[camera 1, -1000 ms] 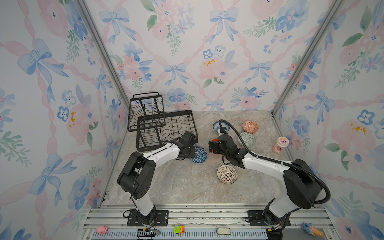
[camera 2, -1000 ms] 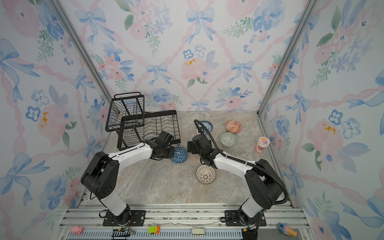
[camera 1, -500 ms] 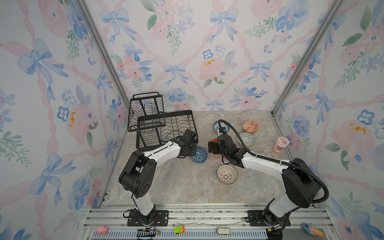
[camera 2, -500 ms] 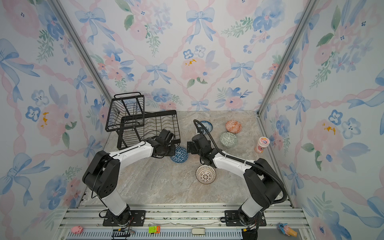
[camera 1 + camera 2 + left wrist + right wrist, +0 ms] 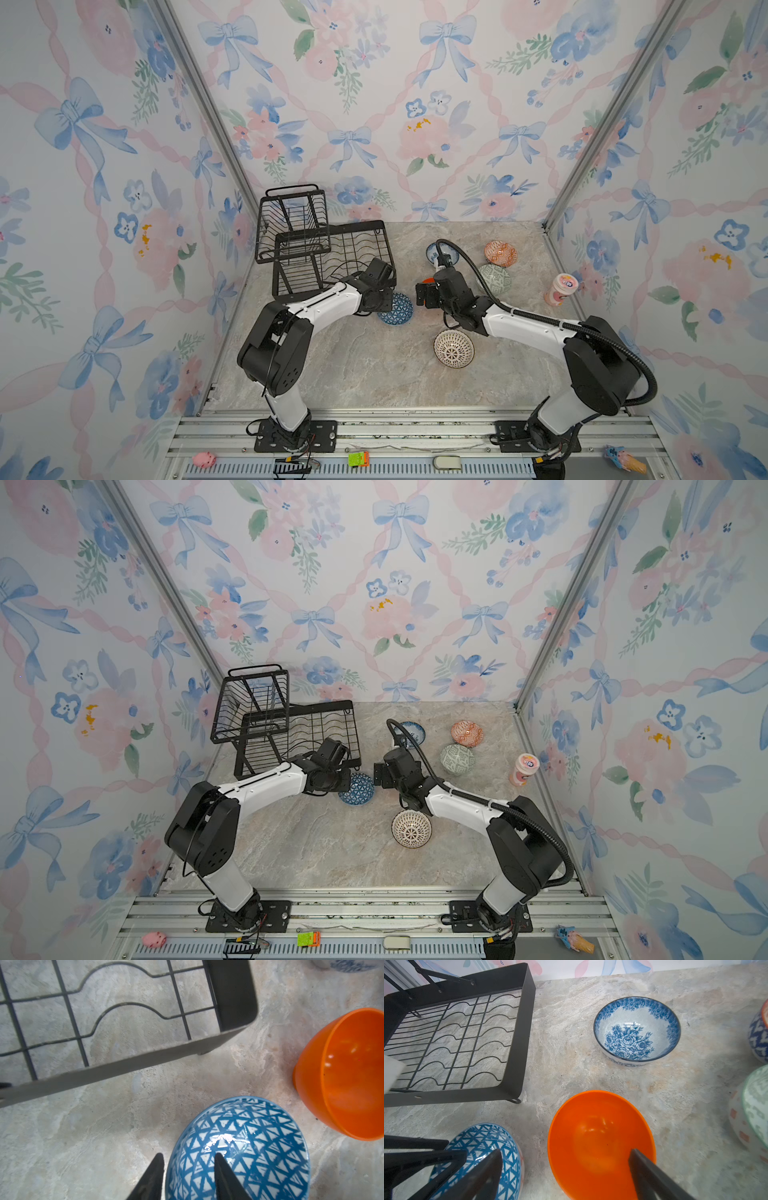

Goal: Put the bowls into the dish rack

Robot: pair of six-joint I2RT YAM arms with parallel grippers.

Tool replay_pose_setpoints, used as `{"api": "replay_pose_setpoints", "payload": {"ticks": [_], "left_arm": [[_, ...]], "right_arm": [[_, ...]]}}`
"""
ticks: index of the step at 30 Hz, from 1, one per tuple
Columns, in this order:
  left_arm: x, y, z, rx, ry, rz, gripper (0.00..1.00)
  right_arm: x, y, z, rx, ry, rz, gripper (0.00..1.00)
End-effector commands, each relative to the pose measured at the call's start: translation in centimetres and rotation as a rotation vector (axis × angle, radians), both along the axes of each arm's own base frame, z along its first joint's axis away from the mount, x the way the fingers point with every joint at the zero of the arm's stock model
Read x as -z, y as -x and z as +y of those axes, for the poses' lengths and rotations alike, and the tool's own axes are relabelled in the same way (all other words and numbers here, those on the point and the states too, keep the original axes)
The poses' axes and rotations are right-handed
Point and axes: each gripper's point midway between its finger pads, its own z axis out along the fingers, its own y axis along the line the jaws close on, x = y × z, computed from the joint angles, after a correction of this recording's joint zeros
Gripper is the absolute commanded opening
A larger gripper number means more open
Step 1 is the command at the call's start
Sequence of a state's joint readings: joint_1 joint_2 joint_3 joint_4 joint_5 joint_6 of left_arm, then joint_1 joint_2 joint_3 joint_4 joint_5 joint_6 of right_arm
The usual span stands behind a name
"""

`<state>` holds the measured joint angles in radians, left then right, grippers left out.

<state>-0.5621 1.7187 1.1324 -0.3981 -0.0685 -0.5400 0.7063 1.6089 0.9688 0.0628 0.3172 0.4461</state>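
Observation:
The black wire dish rack (image 5: 353, 227) (image 5: 320, 706) stands at the back left with no bowl in it. A blue geometric bowl (image 5: 397, 309) (image 5: 239, 1147) (image 5: 483, 1147) rests tilted on the table just off the rack's near corner (image 5: 234, 1001). My left gripper (image 5: 385, 301) (image 5: 188, 1155) is open, one finger inside the bowl's rim and one outside. The plain orange bowl (image 5: 349, 1076) (image 5: 598, 1142) sits right of it. My right gripper (image 5: 426, 293) (image 5: 565, 1150) hangs wide open over the orange bowl, neither finger inside it.
A blue-white floral bowl (image 5: 436, 251) (image 5: 636, 1030), an orange-white patterned bowl (image 5: 500, 253) and a pale green bowl (image 5: 494, 279) stand at the back right. A white bowl with dark radial lines (image 5: 454, 348) lies nearer the front. A tall pink cup (image 5: 561, 289) stands by the right wall.
My left gripper's jaws have parted from a shut grip on the blue bowl's rim. The bowl stays where it was. The right arm has hardly moved.

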Motion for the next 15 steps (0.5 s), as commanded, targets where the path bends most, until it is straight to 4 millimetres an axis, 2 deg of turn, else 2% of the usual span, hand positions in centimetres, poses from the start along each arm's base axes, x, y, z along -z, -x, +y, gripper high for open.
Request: {"api": "replay_pose_setpoints", "payload": {"ticks": [1, 4, 10, 15], "left_arm": [[-1.2, -0.1, 0.5, 0.006, -0.002, -0.035, 0.58], [-1.4, -0.1, 0.8, 0.006, -0.006, -0.042, 0.77], [-2.6, 0.2, 1.3, 0.01, -0.007, -0.073, 0.98], [-3.6, 0.6, 2.1, 0.002, -0.021, -0.106, 0.98]], "right_arm": [[-0.2, -0.5, 0.1, 0.012, -0.01, 0.015, 0.97], [-0.2, -0.5, 0.1, 0.008, -0.011, 0.016, 0.97], [-0.1, -0.4, 0.4, -0.002, -0.017, 0.022, 0.97], [0.1, -0.2, 0.9, -0.027, -0.027, 0.032, 0.97]]}}
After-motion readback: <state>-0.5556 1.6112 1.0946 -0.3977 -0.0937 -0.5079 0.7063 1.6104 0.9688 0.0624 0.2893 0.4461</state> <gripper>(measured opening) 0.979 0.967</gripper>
